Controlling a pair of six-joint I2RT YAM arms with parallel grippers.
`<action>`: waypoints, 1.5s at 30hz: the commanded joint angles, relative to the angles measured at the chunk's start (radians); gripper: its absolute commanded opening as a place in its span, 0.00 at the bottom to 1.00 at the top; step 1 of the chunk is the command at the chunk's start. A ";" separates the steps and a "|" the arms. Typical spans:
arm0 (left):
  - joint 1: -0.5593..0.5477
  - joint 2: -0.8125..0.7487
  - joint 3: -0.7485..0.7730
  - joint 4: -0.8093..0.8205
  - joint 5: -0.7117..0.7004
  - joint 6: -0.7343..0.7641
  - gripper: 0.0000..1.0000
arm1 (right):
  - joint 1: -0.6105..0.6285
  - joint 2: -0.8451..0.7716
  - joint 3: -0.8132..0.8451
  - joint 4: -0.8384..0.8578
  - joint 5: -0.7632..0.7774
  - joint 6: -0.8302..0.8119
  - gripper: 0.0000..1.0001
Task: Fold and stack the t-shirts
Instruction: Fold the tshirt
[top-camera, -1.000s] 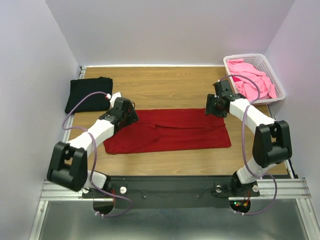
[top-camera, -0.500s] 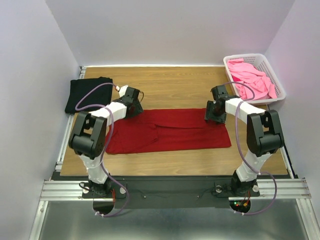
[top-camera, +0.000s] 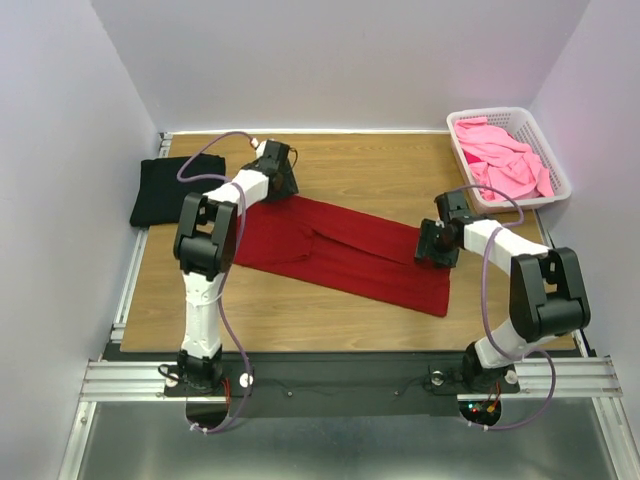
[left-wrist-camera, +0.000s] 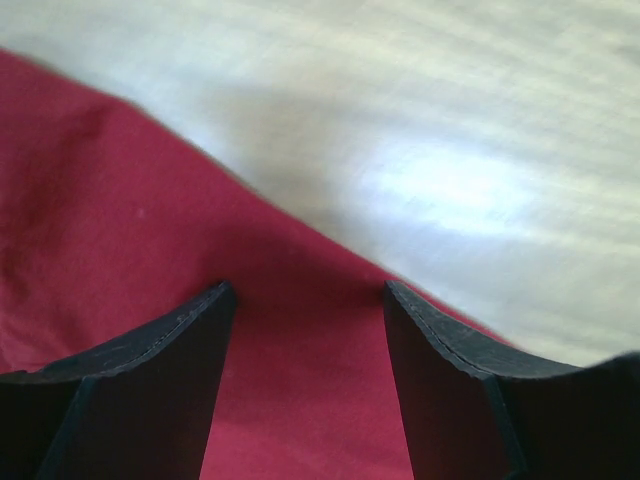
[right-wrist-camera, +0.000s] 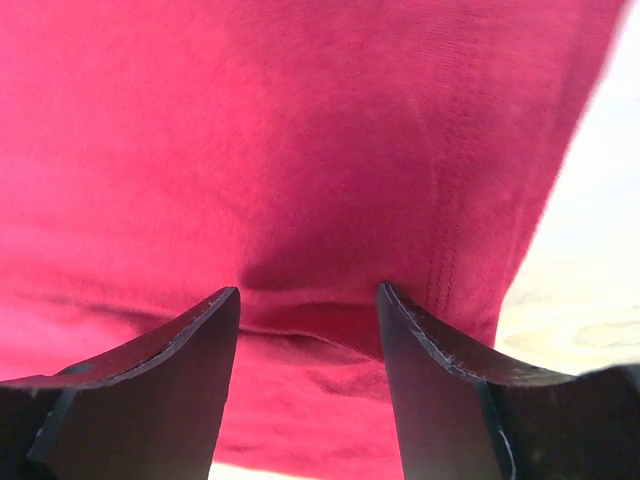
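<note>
The dark red t-shirt (top-camera: 335, 250) lies flat and slanted across the table, its left end far, its right end near. My left gripper (top-camera: 283, 180) is at its far left corner; in the left wrist view (left-wrist-camera: 307, 290) red cloth (left-wrist-camera: 130, 200) fills the wide gap between the jaws, right at the shirt's edge. My right gripper (top-camera: 430, 245) is at the shirt's right end; in the right wrist view (right-wrist-camera: 308, 290) a raised fold of the red cloth (right-wrist-camera: 300, 150) sits between the jaws. A folded black t-shirt (top-camera: 177, 188) lies at the far left. Bright pink t-shirts (top-camera: 505, 160) fill the basket.
The white lattice basket (top-camera: 500, 112) stands at the far right corner. Bare wood (top-camera: 360, 165) shows behind the red shirt and in front of it (top-camera: 300, 310). Purple cables loop off both arms. A black rail (top-camera: 340, 375) runs along the near edge.
The red shirt has turned from level to slanted. My left gripper moved far and right with its left end. My right gripper moved a little nearer with its right end.
</note>
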 joint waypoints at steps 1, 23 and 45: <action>0.010 0.156 0.191 -0.094 0.060 0.083 0.73 | 0.024 -0.005 -0.114 -0.152 -0.144 -0.005 0.64; 0.050 0.417 0.674 0.125 0.359 0.049 0.74 | 0.518 -0.122 -0.012 -0.296 -0.304 0.117 0.66; -0.063 -0.272 -0.080 0.023 -0.015 0.059 0.67 | 0.490 -0.041 0.193 -0.394 0.037 -0.147 0.45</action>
